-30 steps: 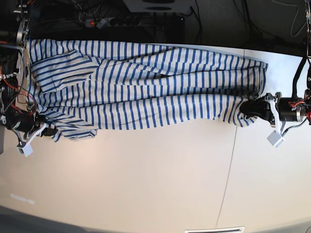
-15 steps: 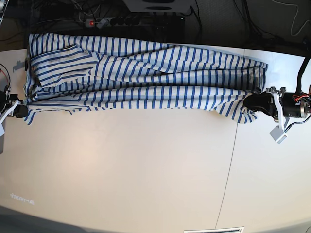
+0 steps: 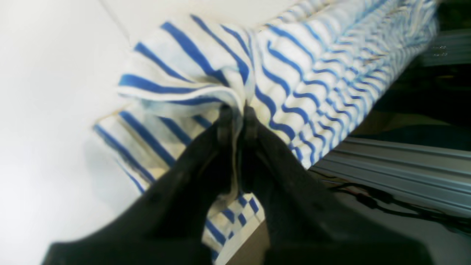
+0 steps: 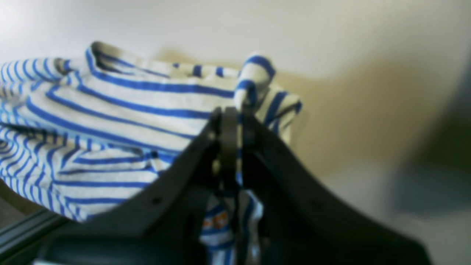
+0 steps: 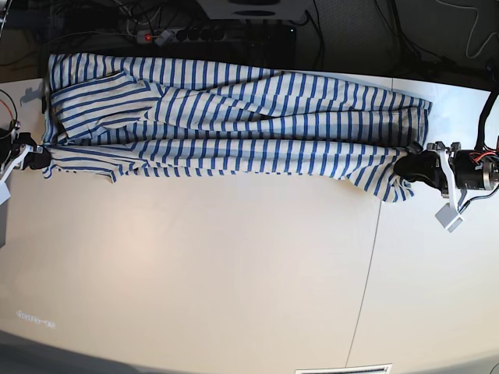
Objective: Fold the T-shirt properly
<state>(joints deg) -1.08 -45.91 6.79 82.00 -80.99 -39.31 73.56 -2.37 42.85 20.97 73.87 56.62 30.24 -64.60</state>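
The left pincer [image 5: 407,166], black and two-fingered, is clenched on a bunched corner of the soft white T-shirt with thin blue stripes [image 5: 234,125], at the base view's right; in its wrist view the jaws are pressed together with a fold of cloth pinched between them. The right pincer [image 5: 39,158] is clenched likewise on the opposite end of the shirt, at that view's left, a rolled edge of striped fabric poking up past its tips [image 4: 254,79].

The T-shirt lies stretched long between the two, along the far edge of the pale, smooth surface [image 5: 234,265] (a thin seam [image 5: 366,288] runs across the surface towards its right side). The near part of the surface is bare. Behind the far edge the room is dark, with tangled black cables [image 5: 374,31] and a black power strip with a red switch [image 5: 187,34].

Counted: one T-shirt, two pincers, one surface, one power strip.
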